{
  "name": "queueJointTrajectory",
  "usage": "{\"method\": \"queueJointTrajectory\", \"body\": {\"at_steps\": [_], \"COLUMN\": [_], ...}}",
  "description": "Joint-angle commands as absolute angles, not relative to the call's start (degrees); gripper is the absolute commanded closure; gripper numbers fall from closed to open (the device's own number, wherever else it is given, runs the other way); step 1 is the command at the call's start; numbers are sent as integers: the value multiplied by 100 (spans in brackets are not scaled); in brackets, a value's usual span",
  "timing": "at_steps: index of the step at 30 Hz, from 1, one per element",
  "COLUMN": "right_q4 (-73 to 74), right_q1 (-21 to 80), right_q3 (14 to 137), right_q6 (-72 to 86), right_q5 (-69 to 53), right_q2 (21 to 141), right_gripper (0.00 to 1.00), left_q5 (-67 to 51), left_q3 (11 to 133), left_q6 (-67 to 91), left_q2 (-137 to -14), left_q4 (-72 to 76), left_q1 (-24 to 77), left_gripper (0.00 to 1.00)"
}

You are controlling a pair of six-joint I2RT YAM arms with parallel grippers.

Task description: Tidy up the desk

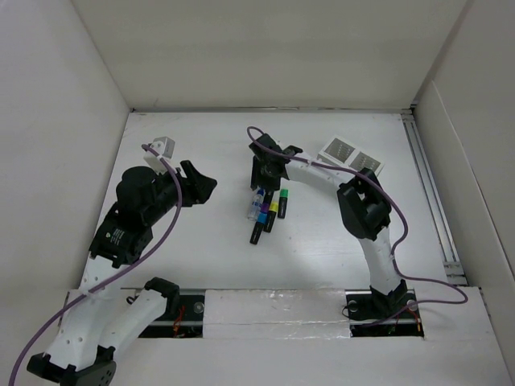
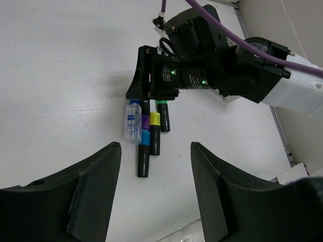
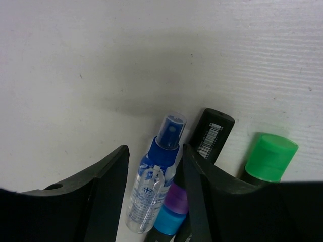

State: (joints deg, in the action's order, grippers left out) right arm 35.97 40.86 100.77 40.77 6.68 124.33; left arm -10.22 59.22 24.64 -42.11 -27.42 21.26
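On the white desk [image 1: 322, 249] a small clear spray bottle [image 1: 255, 204] with a blue top lies beside several black highlighters [image 1: 273, 211] with green, yellow, purple and blue caps. My right gripper [image 1: 261, 178] is open and low over the bottle's top end. In the right wrist view the bottle [image 3: 151, 181] lies between my fingers [image 3: 108, 191], with a gap on its left side. My left gripper [image 1: 201, 183] is open and empty, left of the cluster. Its wrist view shows the bottle [image 2: 133, 121] and the highlighters [image 2: 155, 131] ahead of it.
A white ribbed two-compartment pen holder [image 1: 350, 154] lies at the back right. A small white-grey block [image 1: 165, 145] on the left arm is its wrist camera. White wall panels [image 1: 64, 145] enclose the desk. A rail [image 1: 430, 193] runs along the right edge.
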Motion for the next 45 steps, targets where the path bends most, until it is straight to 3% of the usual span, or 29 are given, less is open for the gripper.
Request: {"method": "queueJointTrajectory", "body": {"at_steps": [1, 16, 23, 26, 30, 38, 45], "right_q4": [3674, 3770, 3779, 3623, 3262, 2575, 2514], "right_q1": [4052, 3999, 3999, 3999, 3946, 3640, 2217], "right_q3": [10283, 10529, 10608, 10626, 10626, 10723, 10056], "right_q6": [4359, 4500, 4544, 4623, 4746, 4799, 4378], "right_q5": [440, 272, 185, 53, -473, -1011, -511], "right_q2": [12507, 12911, 12999, 12824, 12490, 11365, 9987], "right_gripper": [48, 52, 77, 95, 100, 100, 100], "left_q5": [-984, -923, -782, -773, -782, -1046, -1011], "left_q3": [6144, 6144, 6205, 6231, 6223, 6161, 6003], "left_q6": [2391, 2391, 2329, 2312, 2329, 2505, 2645], "left_q2": [-4175, -4122, -4148, -4192, -4245, -4395, -4193], "left_q4": [-2689, -2733, -2733, -2707, -2628, -2373, -2329], "left_q1": [2188, 2188, 2188, 2188, 2188, 2188, 2188], "left_gripper": [47, 46, 46, 46, 46, 46, 46]}}
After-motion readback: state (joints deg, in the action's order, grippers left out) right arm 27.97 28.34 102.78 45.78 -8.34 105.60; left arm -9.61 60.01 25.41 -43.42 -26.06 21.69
